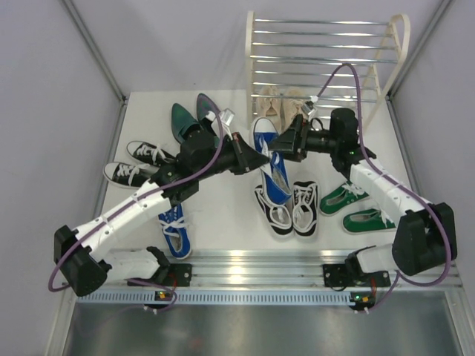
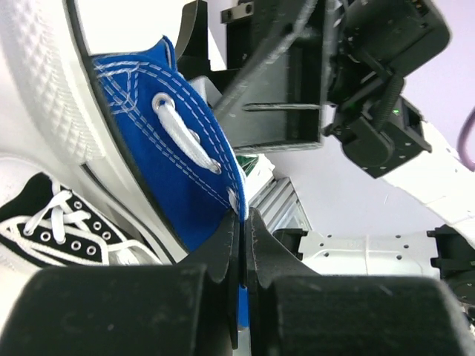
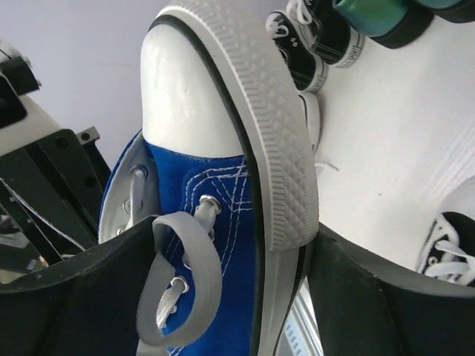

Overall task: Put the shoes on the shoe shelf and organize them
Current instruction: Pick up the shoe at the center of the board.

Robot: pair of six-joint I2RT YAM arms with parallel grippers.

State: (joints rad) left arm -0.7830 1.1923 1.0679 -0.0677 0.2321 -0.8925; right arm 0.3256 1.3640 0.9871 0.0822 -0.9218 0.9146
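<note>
A blue sneaker [image 1: 276,176] with white laces hangs above the table's middle, between both arms. My left gripper [image 1: 260,160] is shut on the edge of its blue upper [image 2: 171,148], the cloth pinched between the left fingertips [image 2: 243,215]. My right gripper [image 1: 283,142] straddles the toe end [image 3: 215,200], one finger on the laces and the other against the white sole [image 3: 230,237]. The shoe shelf [image 1: 319,47] stands at the back right, with beige lace-ups [image 1: 282,104] at its foot. The second blue sneaker [image 1: 173,231] lies near the left arm's base.
Dark green dress shoes [image 1: 189,119] and a black-and-white pair [image 1: 137,163] lie at the left. Another black-and-white pair [image 1: 286,209] sits at centre front, with green sneakers [image 1: 355,209] to its right. Metal rails [image 1: 245,267] run along the near edge.
</note>
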